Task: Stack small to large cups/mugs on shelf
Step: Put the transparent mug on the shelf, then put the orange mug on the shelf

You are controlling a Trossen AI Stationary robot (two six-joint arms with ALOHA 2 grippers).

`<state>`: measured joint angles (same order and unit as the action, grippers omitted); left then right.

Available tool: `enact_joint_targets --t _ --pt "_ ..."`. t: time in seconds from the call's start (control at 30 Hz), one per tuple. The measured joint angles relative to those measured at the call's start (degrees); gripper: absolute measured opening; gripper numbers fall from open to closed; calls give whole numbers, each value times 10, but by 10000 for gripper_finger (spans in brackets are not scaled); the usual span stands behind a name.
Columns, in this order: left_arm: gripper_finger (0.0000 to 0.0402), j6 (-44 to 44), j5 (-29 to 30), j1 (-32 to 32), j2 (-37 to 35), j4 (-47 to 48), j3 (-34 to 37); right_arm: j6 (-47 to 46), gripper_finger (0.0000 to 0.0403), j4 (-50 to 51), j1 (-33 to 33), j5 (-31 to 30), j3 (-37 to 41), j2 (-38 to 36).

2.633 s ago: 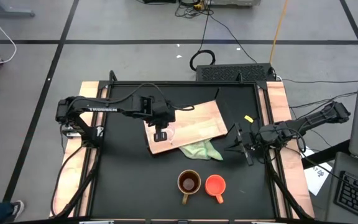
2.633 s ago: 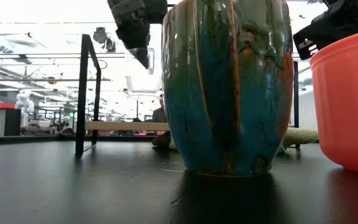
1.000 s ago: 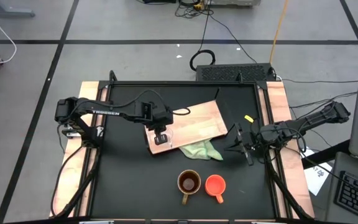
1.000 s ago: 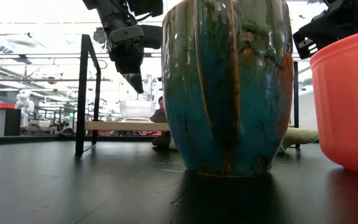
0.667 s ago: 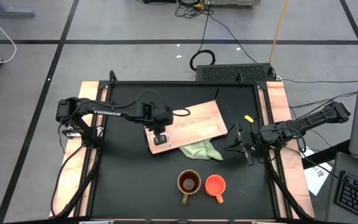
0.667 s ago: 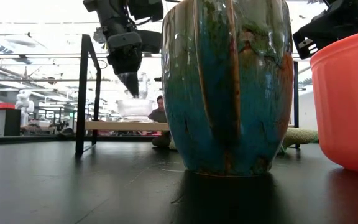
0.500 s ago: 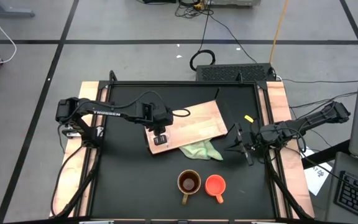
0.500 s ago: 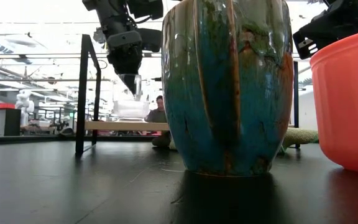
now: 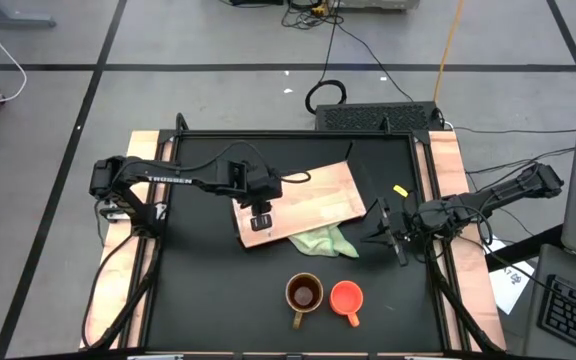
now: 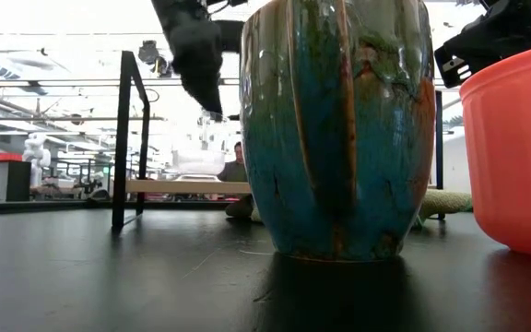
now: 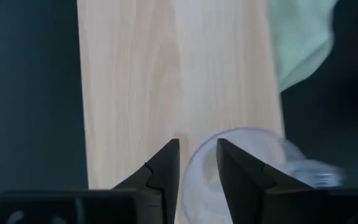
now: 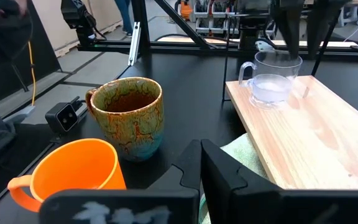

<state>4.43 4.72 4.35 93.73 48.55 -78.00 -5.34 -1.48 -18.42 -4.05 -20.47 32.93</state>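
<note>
my left fingers [image 11: 194,171] stood apart astride the glass cup's [image 12: 270,79] rim, releasing it upright on the shelf [image 9: 318,195]; my right fingers [image 9: 386,230], together, waited aside.

We see the clear glass cup [image 12: 271,78] standing upright on the light-wood shelf [image 9: 313,198], near one end, its rim straddled by our left gripper's fingers [image 11: 164,171], one inside, one outside. The olive-brown mug [image 9: 304,294] and the orange mug [image 9: 346,297] stand upright and just beside each other on the table, well apart from those fingers.
</note>
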Motion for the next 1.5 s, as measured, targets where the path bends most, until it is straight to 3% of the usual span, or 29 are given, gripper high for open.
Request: enact_joint_targets --t 0.27,0.37,0.53,0.83,1.07,1.23,1.5 --pt "110 -13 14 -34 0 40 -110 0 0 0 0 0 0 0" --pt "92 -13 13 -52 -2 45 -132 2 0 6 0 0 0 0" --pt "13 -15 -17 -96 -1 18 -134 14 0 16 0 0 0 0" --pt "2 6 -18 -172 7 -71 -126 17 0 13 0 -2 0 0" --pt "1 21 -81 -180 87 -110 -143 16 0 6 0 -2 0 0" --pt "1 10 -95 -178 163 -79 -218 16 0 6 0 -2 0 0" --pt "1 -18 -134 -177 289 2 -417 13 0 14 0 -3 1 0"
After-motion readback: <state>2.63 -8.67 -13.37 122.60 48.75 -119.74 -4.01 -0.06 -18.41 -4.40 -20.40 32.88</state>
